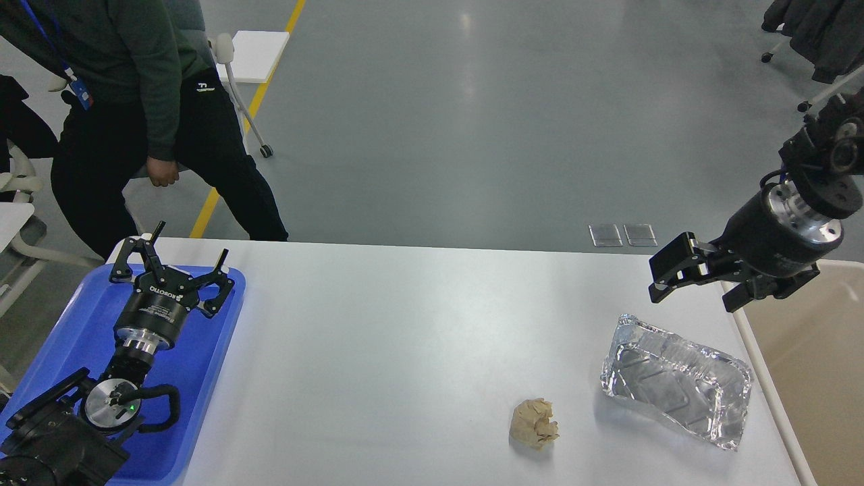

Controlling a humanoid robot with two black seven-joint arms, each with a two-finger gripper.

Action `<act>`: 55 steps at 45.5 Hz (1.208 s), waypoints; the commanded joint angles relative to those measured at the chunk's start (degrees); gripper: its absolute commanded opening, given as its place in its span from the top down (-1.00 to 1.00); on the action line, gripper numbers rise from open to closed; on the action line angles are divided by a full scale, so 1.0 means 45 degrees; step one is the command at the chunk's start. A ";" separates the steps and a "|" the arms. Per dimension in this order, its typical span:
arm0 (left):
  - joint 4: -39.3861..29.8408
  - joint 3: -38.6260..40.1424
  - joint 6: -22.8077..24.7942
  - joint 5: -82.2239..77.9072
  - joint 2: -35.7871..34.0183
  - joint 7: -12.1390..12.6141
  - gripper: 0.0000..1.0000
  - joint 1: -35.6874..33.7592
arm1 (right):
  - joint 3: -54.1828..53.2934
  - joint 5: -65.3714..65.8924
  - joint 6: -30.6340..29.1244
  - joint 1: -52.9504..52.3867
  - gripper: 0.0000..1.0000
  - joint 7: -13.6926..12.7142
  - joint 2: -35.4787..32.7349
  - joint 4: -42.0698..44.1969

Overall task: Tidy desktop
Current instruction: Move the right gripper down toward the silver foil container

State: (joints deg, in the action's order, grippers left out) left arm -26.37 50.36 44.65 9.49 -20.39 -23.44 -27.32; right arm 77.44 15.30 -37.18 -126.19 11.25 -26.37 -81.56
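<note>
The blue tray (223,378) is cut off at the lower left edge

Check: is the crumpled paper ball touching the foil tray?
Apart. The head view shows a clear strip of bare white desktop between the crumpled paper ball and the foil tray.

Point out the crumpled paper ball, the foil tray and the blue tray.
crumpled paper ball (534,423), head view, its middle.
foil tray (677,379), head view, its dented floor.
blue tray (74,344), head view, bare floor left of the arm.
</note>
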 commanded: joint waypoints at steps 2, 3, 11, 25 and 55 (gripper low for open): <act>0.0001 0.0000 0.0000 0.0000 -0.0001 -0.0007 -0.98 -0.0002 | 0.0018 -0.0001 0.0000 0.0015 -1.00 0.0000 0.0000 0.0000; 0.0001 0.0000 0.0000 0.0000 -0.0001 -0.0007 -0.98 -0.0002 | -0.0001 -0.0001 0.0000 0.0015 -1.00 0.0000 0.0000 0.0000; 0.0001 0.0000 0.0000 0.0000 -0.0001 0.0013 -0.98 -0.0002 | 0.0057 -0.0020 0.0000 -0.0004 -1.00 0.0000 -0.0020 -0.0020; 0.0001 0.0000 0.0000 0.0000 -0.0001 0.0013 -0.98 -0.0002 | -0.0001 -0.0157 -0.0136 -0.0239 -1.00 0.0000 0.0000 0.0058; 0.0001 0.0000 0.0000 0.0000 -0.0001 0.0013 -0.98 -0.0002 | 0.0214 -0.0001 -0.0019 0.0132 -1.00 0.0020 -0.0409 0.0273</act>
State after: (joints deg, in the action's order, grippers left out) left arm -26.39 50.36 44.65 9.49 -20.39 -23.38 -27.33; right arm 78.28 14.78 -37.38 -126.48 11.31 -27.31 -80.59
